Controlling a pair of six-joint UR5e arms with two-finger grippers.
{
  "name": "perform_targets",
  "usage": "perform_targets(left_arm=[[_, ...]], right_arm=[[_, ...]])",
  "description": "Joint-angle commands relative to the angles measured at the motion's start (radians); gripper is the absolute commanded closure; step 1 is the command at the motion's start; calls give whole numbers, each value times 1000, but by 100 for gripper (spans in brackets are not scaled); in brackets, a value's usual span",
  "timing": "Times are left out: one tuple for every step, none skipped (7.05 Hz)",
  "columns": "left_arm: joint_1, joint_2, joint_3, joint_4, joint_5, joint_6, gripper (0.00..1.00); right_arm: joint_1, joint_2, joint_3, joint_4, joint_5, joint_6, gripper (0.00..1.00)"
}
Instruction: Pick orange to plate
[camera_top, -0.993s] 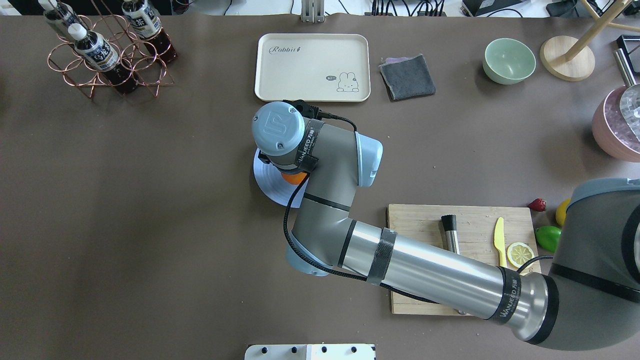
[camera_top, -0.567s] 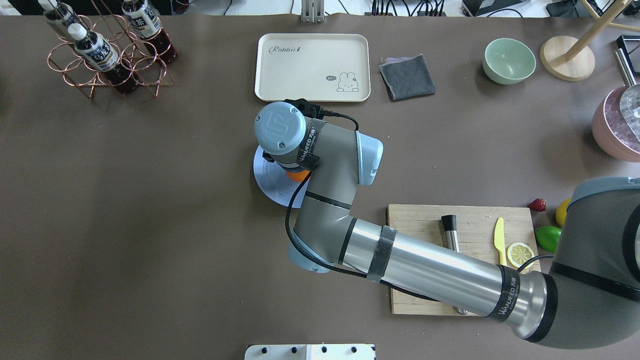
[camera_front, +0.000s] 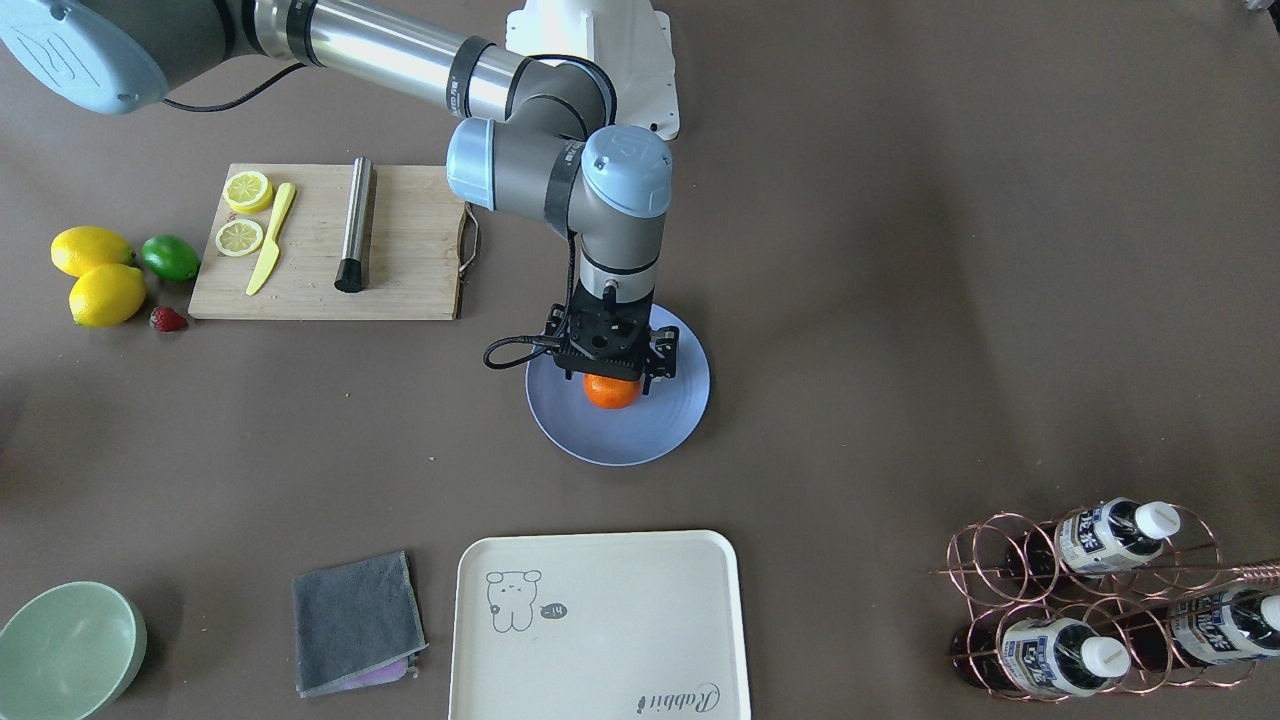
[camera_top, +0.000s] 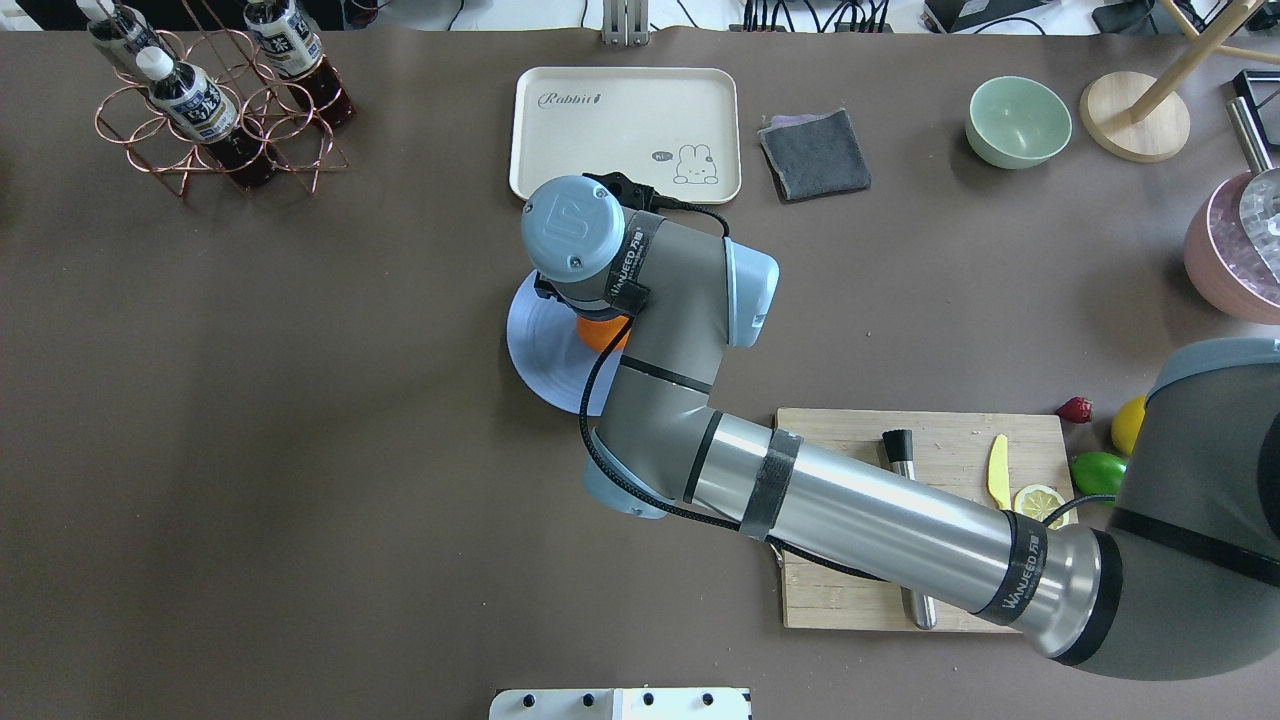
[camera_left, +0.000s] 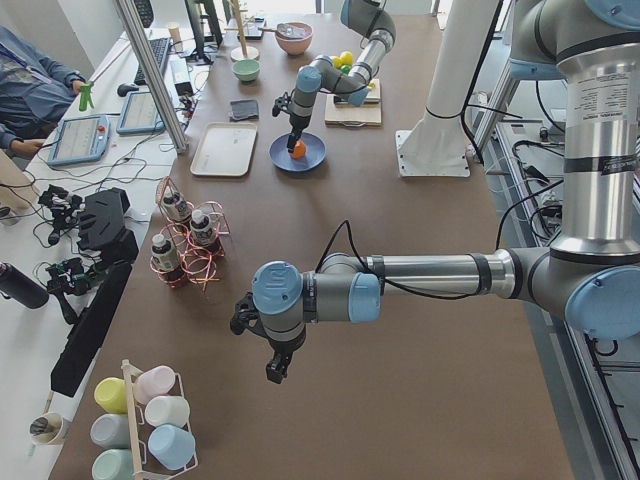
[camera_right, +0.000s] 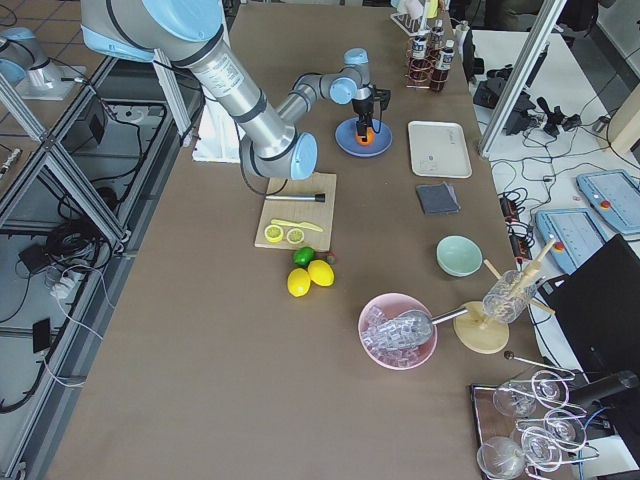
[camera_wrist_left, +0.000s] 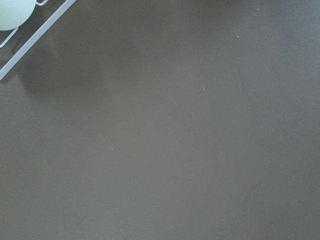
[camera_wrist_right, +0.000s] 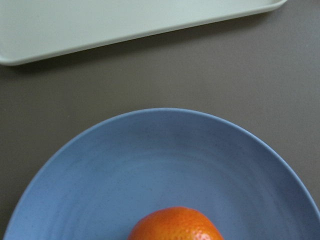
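Shows the right arm reaching from the side of the cutting board and bending down over mid-table; shows the left arm stretched low, well apart, its left gripper plainly wide open. Sets the plate near the cream tray, not touching it. Hangs the right gripper vertically over the plate's middle, jaws flanking the orange closely; finds them wide open, not gripping. Places the orange within the rim, near centre, directly beneath that gripper. Against the overhead view one second earlier, finds the wrist shifted toward the tray, more orange exposed below it, the plate unmoved.
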Motion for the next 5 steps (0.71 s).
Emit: perform_targets(left_arm=[[2,0,3,5,0,0,1],[2,0,3,8,0,0,1],[0,2,3,9,2,0,1],[2,17,0,6,0,0,1],[2,15,-8,17,-3,-9,1]], right_arm=[[110,-12,87,-47,150,-83,0],[197,-41,158,-127,248,-211,0],[294,-119,244,-165,335,-340,0],[392,-236,348,-210,418,-517,0],[484,-357,469,-297,459,-703,0]])
